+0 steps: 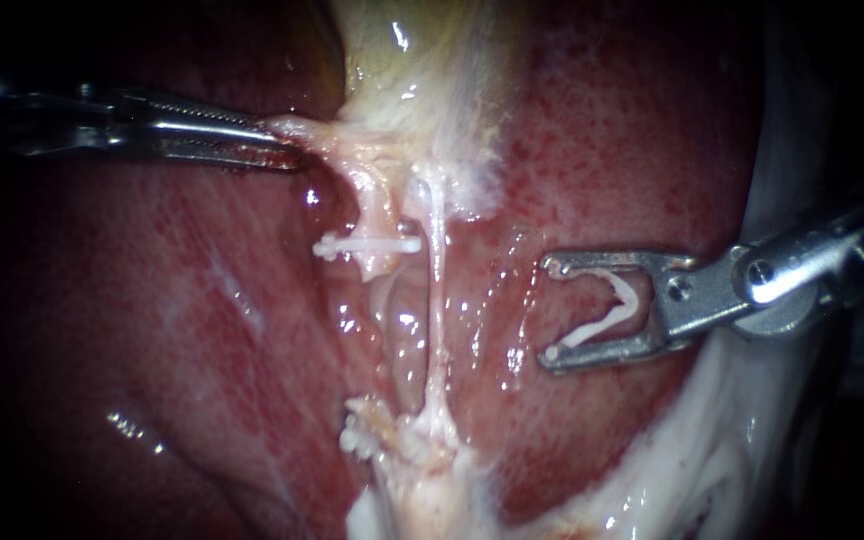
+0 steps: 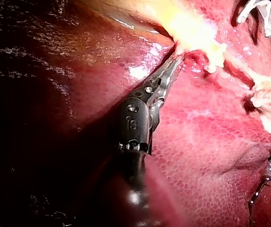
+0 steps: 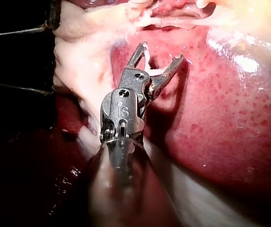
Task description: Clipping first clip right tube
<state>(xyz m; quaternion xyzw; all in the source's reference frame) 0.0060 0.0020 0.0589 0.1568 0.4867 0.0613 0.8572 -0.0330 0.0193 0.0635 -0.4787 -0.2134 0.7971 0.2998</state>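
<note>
The liver (image 1: 182,330) is filling most of the endoscope view, with its outer edges fading into darkness. The gallbladder (image 1: 392,60) is running out of view, and only its yellowish lower end is showing. The left instrument (image 1: 272,145) is coming in with its shaft lost in shadow, its jaws clamping pale tissue (image 1: 322,135) just under the gallbladder. The left wrist view is showing the toothed jaws on that tissue, but of the other instrument it is catching only the tips. The right instrument (image 1: 549,311) is hovering over the liver's surface, apart from the tubes. Its jaws are standing wide with a loaded clip (image 1: 592,337) seated between them, touching both. The right tube (image 1: 437,270) is running thin and pale between the left tube (image 1: 377,215) and the right instrument, though the right wrist view is leaving it hard to make out. A closed clip (image 1: 367,244) is sitting across the left tube.
</note>
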